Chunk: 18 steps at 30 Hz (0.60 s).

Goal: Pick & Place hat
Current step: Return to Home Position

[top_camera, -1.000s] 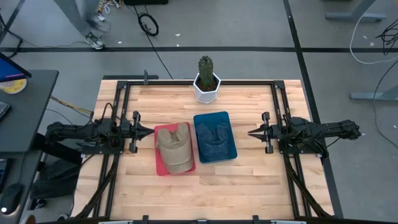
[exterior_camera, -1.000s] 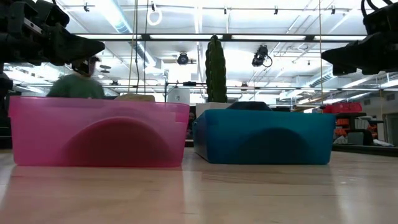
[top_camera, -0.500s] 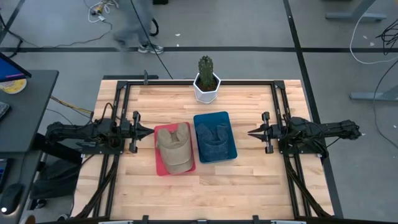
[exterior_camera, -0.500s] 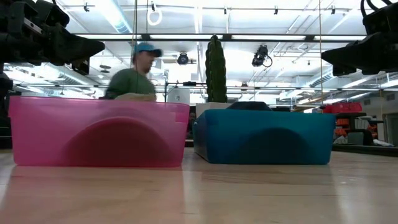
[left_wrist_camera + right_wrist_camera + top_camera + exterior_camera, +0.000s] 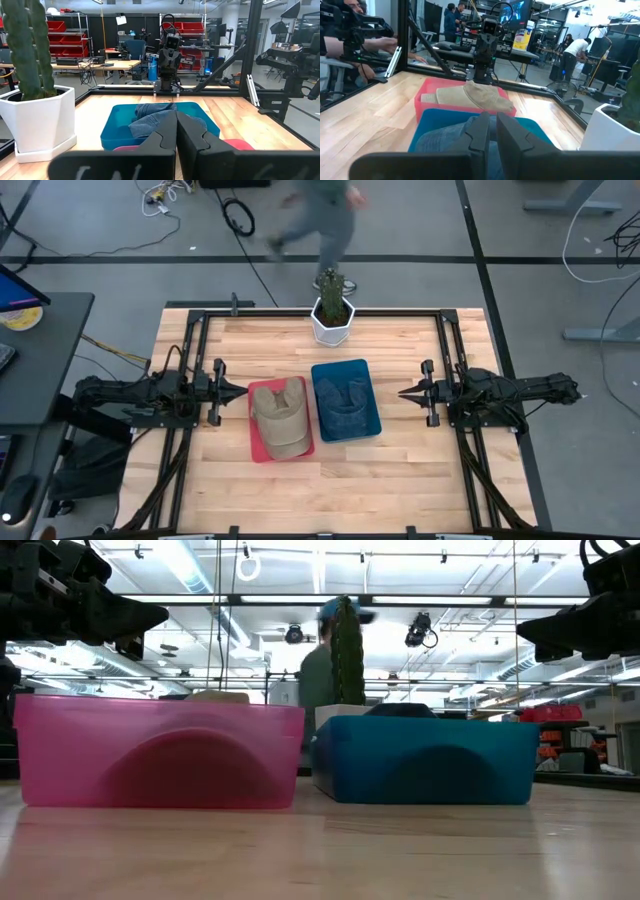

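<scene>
High view: the wooden table [image 5: 400, 480] carries a red bin [image 5: 257, 445] and a blue bin [image 5: 340, 364] side by side at its centre, their walls just beside each other. A brown cap [image 5: 281, 418] fills the red bin; a blue cap [image 5: 346, 406] lies in the blue bin. A cactus in a white pot [image 5: 332, 320] stands at the middle of the far edge. The left gripper [image 5: 243, 391] sits just beside the red bin on its left-edge side. The right gripper [image 5: 402, 392] sits near the blue bin on its right-edge side. Both point inward. A blurred person [image 5: 325, 220] is on the floor beyond the far edge

Low view: both grippers hang above the bin rims; the person shows behind the cactus

Left wrist view: the left fingers [image 5: 161, 144] press together, holding nothing

Right wrist view: the right fingers [image 5: 479, 132] are drawn to a narrow slit, holding nothing
</scene>
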Tool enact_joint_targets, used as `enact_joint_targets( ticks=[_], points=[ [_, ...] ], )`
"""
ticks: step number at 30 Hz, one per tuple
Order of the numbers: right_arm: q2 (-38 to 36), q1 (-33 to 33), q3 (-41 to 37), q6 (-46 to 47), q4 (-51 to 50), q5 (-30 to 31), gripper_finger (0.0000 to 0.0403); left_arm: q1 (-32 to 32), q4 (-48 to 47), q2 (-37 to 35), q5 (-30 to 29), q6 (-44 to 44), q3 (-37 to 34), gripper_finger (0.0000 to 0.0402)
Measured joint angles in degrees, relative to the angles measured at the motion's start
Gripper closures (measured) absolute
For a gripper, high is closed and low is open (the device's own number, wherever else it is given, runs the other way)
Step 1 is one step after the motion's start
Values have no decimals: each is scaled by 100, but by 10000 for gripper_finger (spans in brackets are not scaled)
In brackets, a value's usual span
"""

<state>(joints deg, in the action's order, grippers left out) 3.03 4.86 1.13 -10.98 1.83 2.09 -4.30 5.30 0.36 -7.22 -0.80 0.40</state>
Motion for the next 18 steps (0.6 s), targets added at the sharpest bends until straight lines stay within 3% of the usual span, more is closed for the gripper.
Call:
enact_joint_targets(
  ticks=[18],
  points=[
    [2, 0, -2, 0, 0, 0, 366, -2, 0, 0, 2, 0, 0, 399]
  ],
)
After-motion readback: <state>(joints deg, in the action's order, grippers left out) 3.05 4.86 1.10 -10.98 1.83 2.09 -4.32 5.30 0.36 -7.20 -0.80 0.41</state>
